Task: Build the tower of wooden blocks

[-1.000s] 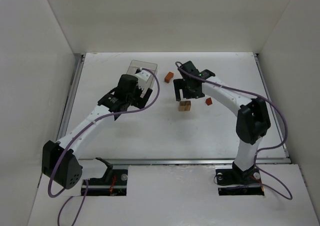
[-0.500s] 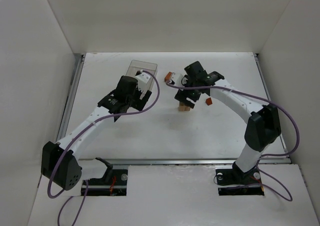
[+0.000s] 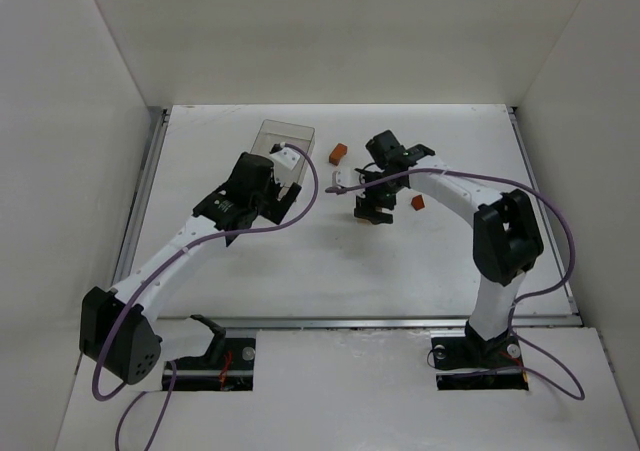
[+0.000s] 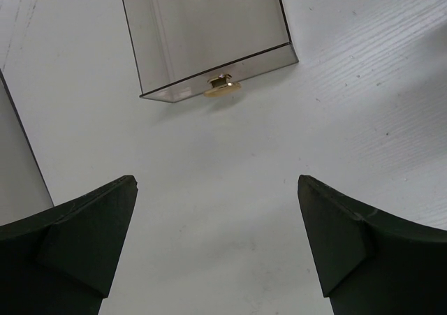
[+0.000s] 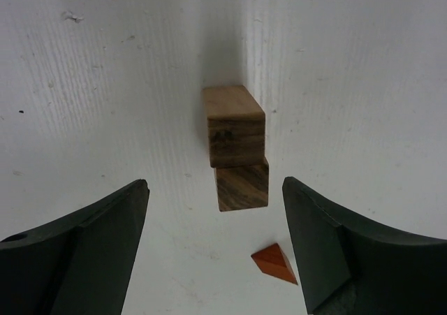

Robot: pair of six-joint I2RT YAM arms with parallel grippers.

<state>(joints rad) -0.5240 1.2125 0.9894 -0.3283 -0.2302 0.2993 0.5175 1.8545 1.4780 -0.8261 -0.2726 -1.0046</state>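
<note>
Two light tan wooden cubes (image 5: 237, 154) lie end to end, touching, on the white table. In the right wrist view they sit just ahead of and between my right gripper's (image 5: 215, 186) open, empty fingers. A small reddish-orange wedge (image 5: 274, 262) lies apart beside the right finger; it also shows in the top view (image 3: 418, 202). In the top view my right gripper (image 3: 370, 209) hangs over the cubes and hides them. A second orange block (image 3: 339, 152) lies farther back. My left gripper (image 4: 216, 182) is open and empty, short of a clear plastic box (image 4: 206, 35).
The clear box (image 3: 286, 137) lies at the back left, its gold latch (image 4: 222, 84) facing my left gripper (image 3: 262, 193). White walls close in the table on three sides. A metal rail (image 3: 360, 321) runs along the near edge.
My right gripper has turned at the wrist and come down over the two tan cubes. The left arm has barely moved.
</note>
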